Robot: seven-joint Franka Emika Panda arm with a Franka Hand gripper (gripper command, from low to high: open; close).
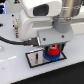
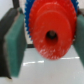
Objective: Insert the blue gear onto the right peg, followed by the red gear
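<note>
In the exterior view the red gear sits on top of the blue gear, at the exterior view's right end of the black-edged pale plate. My gripper comes down from above, its fingers on either side of the red gear. In the wrist view the red gear fills the middle, its dark centre hole showing, and the blue gear peeks out behind it. The dark fingers stand open at the red gear's sides. The right peg is hidden by the gears.
The white arm body looms over the plate. A black cable runs across the white table at the exterior view's left.
</note>
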